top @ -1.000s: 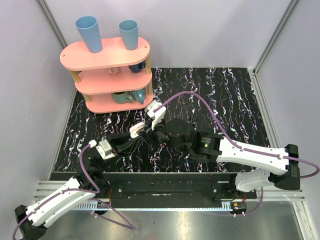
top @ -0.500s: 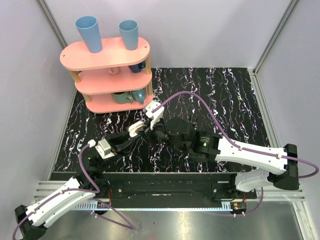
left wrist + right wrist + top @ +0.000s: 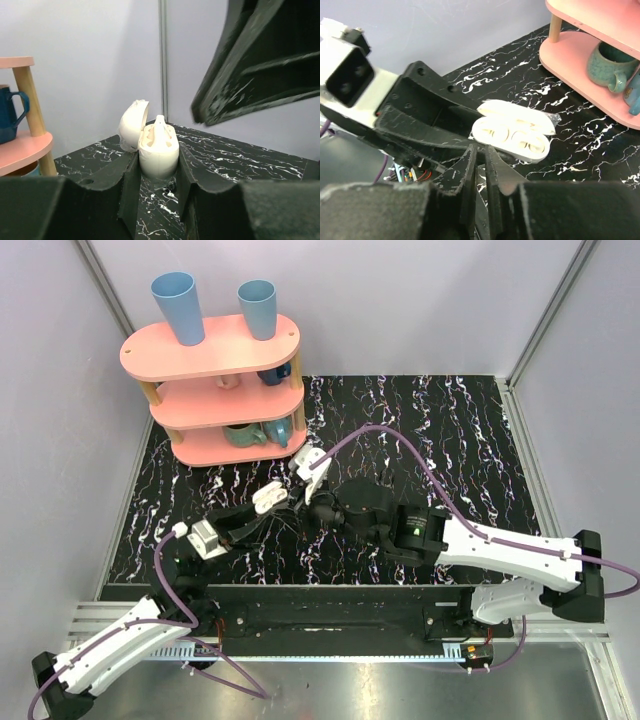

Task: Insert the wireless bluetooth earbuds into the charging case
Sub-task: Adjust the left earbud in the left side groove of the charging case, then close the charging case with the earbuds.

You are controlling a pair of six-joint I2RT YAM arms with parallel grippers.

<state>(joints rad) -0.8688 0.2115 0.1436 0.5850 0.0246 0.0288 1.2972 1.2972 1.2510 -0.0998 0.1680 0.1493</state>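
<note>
From above: the left gripper (image 3: 267, 504) is clenched on the charging case (image 3: 268, 496), held just over the black marbled table (image 3: 450, 440) at its middle. The right gripper (image 3: 301, 497) hangs just beside it. A pink shelf (image 3: 210, 355) stands at the far left; the right half is bare.

Left wrist: the case (image 3: 157, 150) is open, lid tipped left, one earbud (image 3: 160, 123) seated inside.

Right wrist: fingers (image 3: 470, 165) nearly together, nothing visible between them. A teal mug (image 3: 605, 67) sits on the shelf.
</note>
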